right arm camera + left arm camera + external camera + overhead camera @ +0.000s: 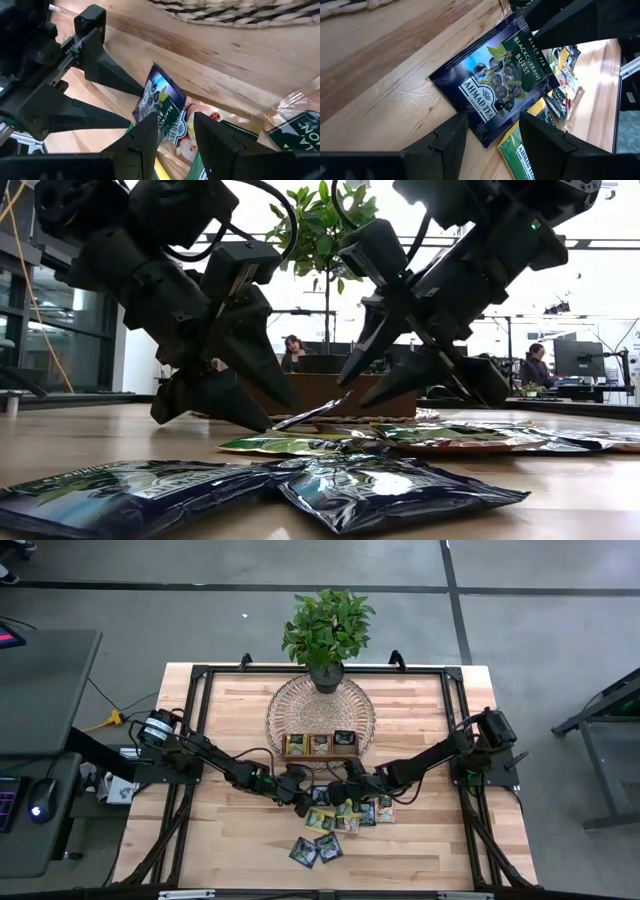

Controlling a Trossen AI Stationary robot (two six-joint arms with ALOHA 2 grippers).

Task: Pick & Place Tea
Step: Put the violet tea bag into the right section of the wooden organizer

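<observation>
Hiding beneath both grippers, blackcurrant sachet [500, 85] partly shows.

Bright backlight silhouettes the low view; near sachets [390, 490] blurred.

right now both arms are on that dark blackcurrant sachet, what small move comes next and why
Probably close the right end effector on the blackcurrant sachet. Its fingers stand open astride the sachet's near edge, which is tilted off the table, so a pinch looks possible.
</observation>
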